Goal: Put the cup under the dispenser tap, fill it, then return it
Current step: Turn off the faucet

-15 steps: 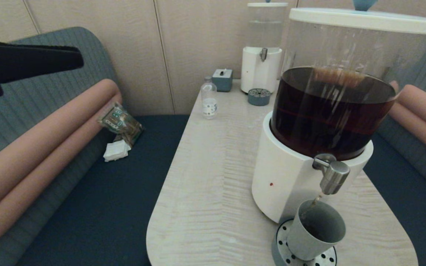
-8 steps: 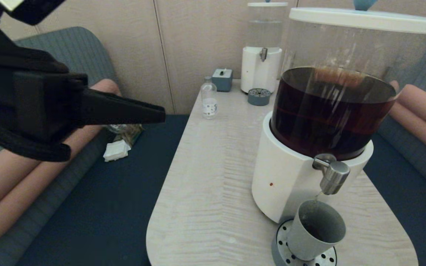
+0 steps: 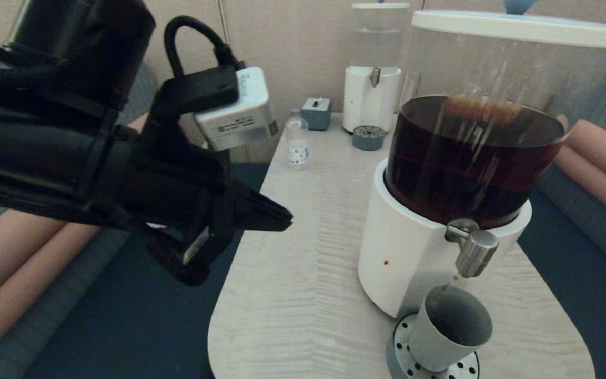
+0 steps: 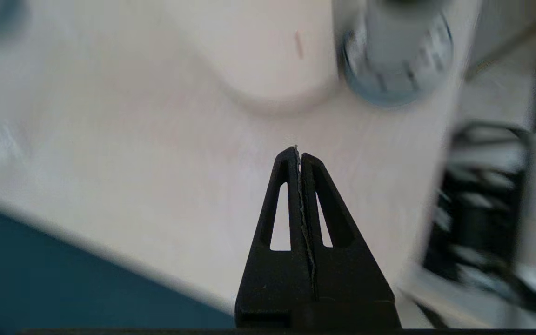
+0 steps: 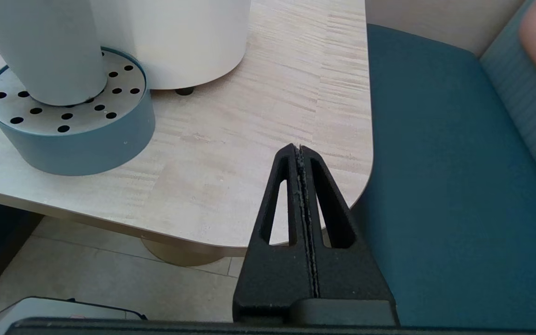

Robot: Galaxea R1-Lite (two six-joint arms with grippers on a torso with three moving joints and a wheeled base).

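The grey cup (image 3: 447, 335) (image 5: 49, 51) stands on the perforated drip tray (image 3: 403, 352) (image 5: 70, 123), right under the steel dispenser tap (image 3: 472, 253). A thin thread of brown liquid runs from the tap into the cup. The tap projects from the big white-based dispenser (image 3: 418, 252) holding dark brown liquid. My left gripper (image 3: 282, 216) (image 4: 298, 151) is shut and empty, hovering over the table's left edge, well left of the dispenser. My right gripper (image 5: 298, 149), also shut and empty, sits low by the table's near right corner, out of the head view.
A small clear bottle (image 3: 298, 142), a grey box (image 3: 316, 112) and a smaller clear-liquid dispenser (image 3: 372, 79) with its own tray (image 3: 369, 138) stand at the table's far end. Blue bench seats (image 3: 140, 316) flank the table (image 3: 303, 273).
My left arm has swung in from the far left toward the table, its tip now over the table's left edge. The stream from the tap has thinned. The cup has not moved.
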